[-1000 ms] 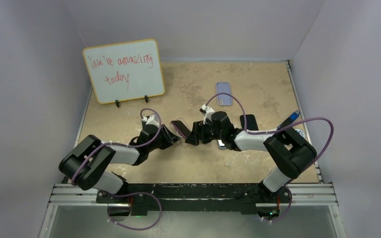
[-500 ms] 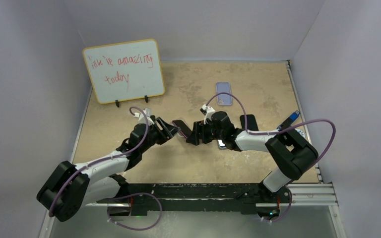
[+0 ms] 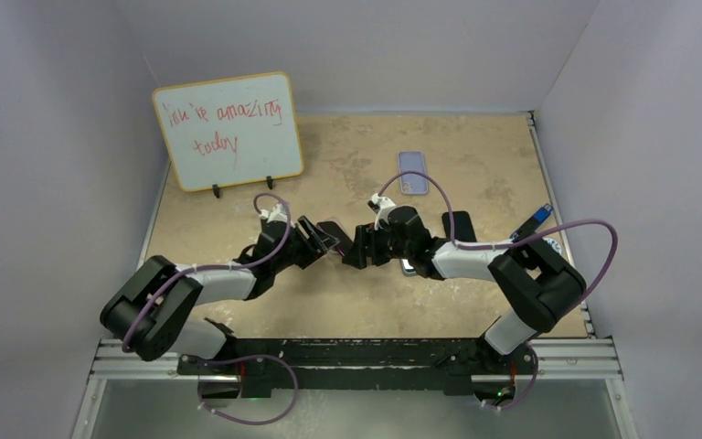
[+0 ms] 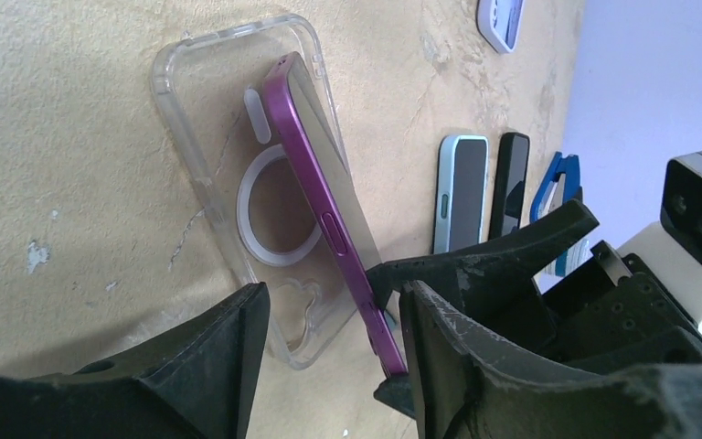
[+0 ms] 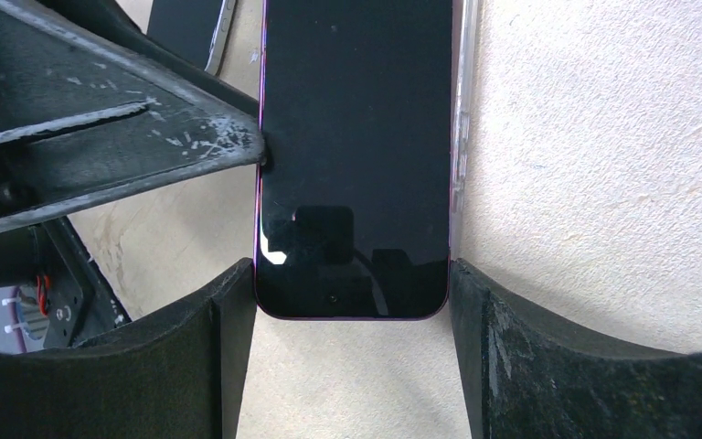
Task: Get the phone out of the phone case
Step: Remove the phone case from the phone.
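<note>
- Left wrist view: the purple phone (image 4: 322,197) stands tilted on one long edge inside the clear phone case (image 4: 206,146), which lies flat on the table (image 4: 73,137). The phone's other long edge is lifted free.
- The right gripper (image 5: 349,274) pinches the phone across its width at one short end, a finger on each long side. I can see no gap in its own camera.
- The left gripper (image 4: 334,306) is spread, its fingers either side of the case's near end. I can't see it touching the case, though one fingertip sits right at the phone's raised edge.
- My first worry is that nothing pins the case. With the lower edge seated in the rim, a lift by the right arm could drag the case up with the phone, and it might then hang on or drop off.
- The hold is also on smooth, narrow sides near one end. A twist to free the seated edge could let the phone slide out and slap down on the table.
- The left fingertip is so close that any closing or sideways shift could knock the phone against the right arm's grip.
- Other handsets (image 4: 462,192) lie near, beyond the right gripper, and a swing that way could bump them.
</note>
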Robot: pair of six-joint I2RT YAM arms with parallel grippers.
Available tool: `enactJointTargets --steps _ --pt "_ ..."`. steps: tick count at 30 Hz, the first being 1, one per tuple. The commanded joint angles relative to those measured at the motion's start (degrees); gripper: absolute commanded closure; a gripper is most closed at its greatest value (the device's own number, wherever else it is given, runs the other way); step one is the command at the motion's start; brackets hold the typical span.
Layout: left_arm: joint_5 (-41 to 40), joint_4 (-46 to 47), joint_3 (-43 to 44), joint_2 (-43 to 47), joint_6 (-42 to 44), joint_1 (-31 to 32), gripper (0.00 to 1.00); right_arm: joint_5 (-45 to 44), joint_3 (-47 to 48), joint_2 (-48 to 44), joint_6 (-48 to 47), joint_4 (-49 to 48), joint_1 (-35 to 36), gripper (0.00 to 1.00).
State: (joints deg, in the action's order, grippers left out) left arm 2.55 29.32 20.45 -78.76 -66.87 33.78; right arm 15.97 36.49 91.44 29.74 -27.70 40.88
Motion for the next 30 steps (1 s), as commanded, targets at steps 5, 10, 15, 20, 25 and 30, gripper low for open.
enactJointTargets --steps 5,10,15,20,25,30 --pt "2.39 8.11 4.17 -5.94 -2.66 0.15 0.54 -1.70 0.61 -1.41 -1.30 -2.51 1.52 1.00" --pt "3.34 10.46 4.32 -7.96 -3.27 0.14 0.75 -2.37 0.88 -1.49 -2.06 -2.71 2.42 1.00" --pt "2.48 9.16 3.59 -5.38 -1.79 0.14 0.98 -3.42 0.61 -2.80 -2.84 -2.46 2.63 0.95" --pt "-1.05 3.16 3.53 0.51 2.73 -0.24 1.00 -4.06 0.35 -4.73 -3.78 -2.06 2.66 0.72" --pt "-1.86 -2.42 2.66 5.98 6.30 -2.57 1.00 -5.77 -0.10 -7.76 -5.48 -1.11 2.63 0.48" --pt "-1.54 -8.01 1.69 11.14 9.67 -5.51 1.00 -7.68 0.97 -9.83 -9.07 2.63 2.68 0.36"
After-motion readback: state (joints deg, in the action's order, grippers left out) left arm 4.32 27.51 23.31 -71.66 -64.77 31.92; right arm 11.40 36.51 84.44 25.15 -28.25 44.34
